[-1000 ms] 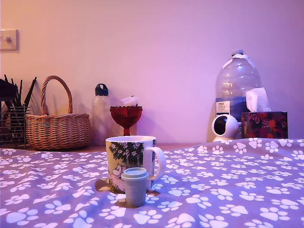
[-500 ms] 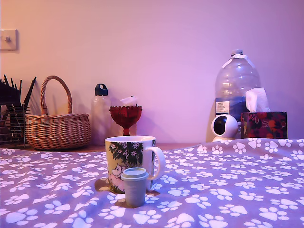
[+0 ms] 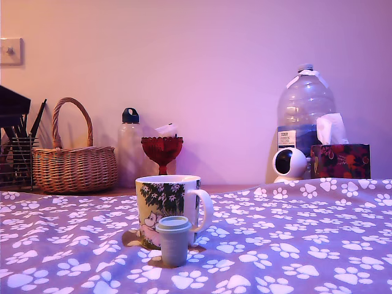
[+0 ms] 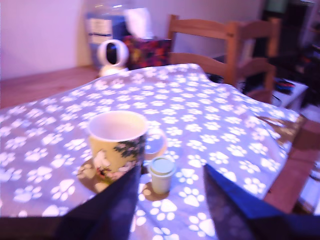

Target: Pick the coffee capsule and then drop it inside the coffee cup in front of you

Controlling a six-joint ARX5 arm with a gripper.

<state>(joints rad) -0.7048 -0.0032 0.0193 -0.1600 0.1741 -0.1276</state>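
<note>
Exterior view: the coffee capsule [image 3: 174, 240] stands upright, rim up, at 5 o'clock of the coffee cup [image 3: 168, 209], just beside its base on the paw-print cloth [image 3: 294, 239]. A dark edge at the view's left may be the arm.

Wrist view: the gripper [image 4: 172, 200] is released, its 2 fingers [image 4: 112, 202] spread with the capsule [image 4: 162, 174] between them and farther out. Open cloth lies beyond; the cup [image 4: 118, 145] crowds 1 finger's path.
</note>
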